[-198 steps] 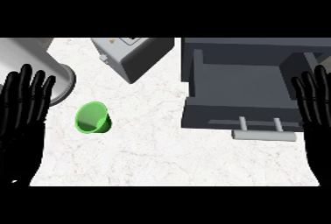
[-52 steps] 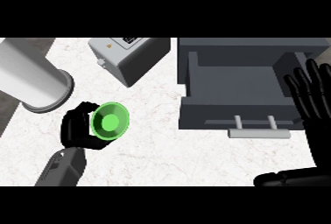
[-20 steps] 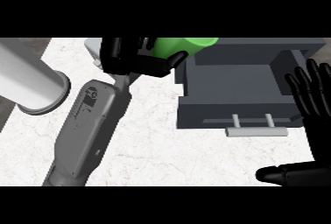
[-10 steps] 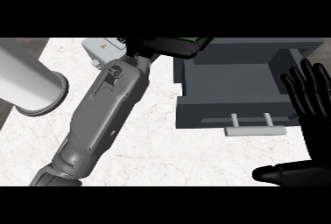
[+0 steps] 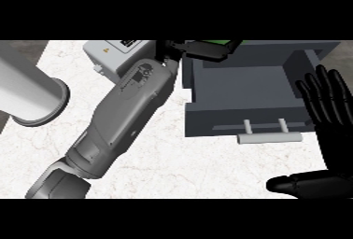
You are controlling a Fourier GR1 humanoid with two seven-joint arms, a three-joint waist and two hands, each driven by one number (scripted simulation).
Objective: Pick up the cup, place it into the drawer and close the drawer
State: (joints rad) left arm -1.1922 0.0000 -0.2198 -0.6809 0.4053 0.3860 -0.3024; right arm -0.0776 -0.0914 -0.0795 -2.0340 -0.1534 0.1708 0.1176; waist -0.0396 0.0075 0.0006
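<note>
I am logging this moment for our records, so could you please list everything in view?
cup: one, green, top edge above the drawer's back, mostly hidden by the left hand.
drawer: one, dark grey, open, upper right.
handle: one, pale grey, on the drawer's front.
box: one, light grey, top, left of the drawer.
cylinder: one, white, left edge.
counter: one, white marbled.
left forearm: one, grey, crossing the counter diagonally.
left hand: black, curled round the cup.
right hand: black, open, resting at the right edge.
</note>
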